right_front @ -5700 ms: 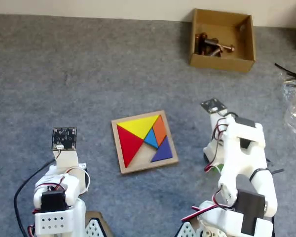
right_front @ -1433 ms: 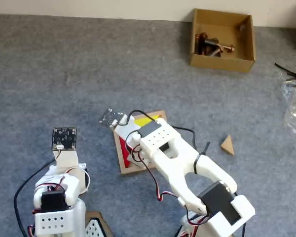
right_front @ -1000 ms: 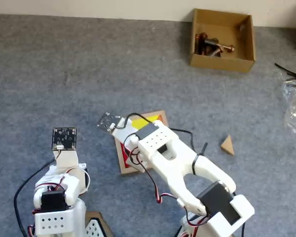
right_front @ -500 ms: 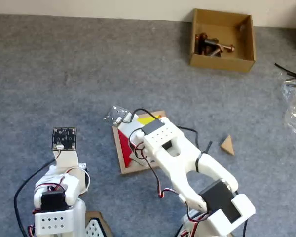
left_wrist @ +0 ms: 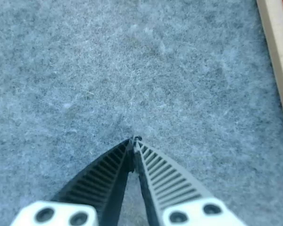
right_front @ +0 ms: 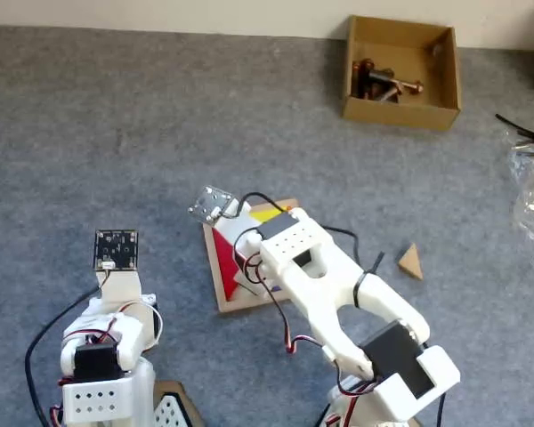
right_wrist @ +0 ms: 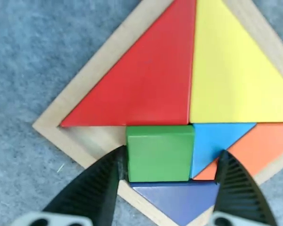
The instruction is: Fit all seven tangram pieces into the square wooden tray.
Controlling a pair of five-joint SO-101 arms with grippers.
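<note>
The right arm has swung from the 3 o'clock side of the tabletop point(right_front: 116, 133) to hang over the square wooden tray point(right_front: 215, 276). A green square point(right_wrist: 160, 153) that was not among the five pieces before now sits inside it, against the red triangle point(right_wrist: 146, 89) and the blue triangle point(right_wrist: 217, 141). The right hand point(right_wrist: 170, 162) stands wide open astride the square, one finger just beside its edge and the other clear of it, so it grips nothing. That probably makes six pieces in. A tan triangle point(right_front: 410, 261), uncovered when the arm left, lies well apart at the tray's 3 o'clock and looks like the last to fetch. The right wrist view gives what the high view hides under the arm: the yellow triangle point(right_wrist: 231, 80), the purple piece point(right_wrist: 179, 200), and a bare triangular gap in the tray floor beside the green square. The high view alone places the loose triangle. The left hand point(left_wrist: 133, 141) is closed and empty above the grey felt, unmoved, near the tray's edge.
</note>
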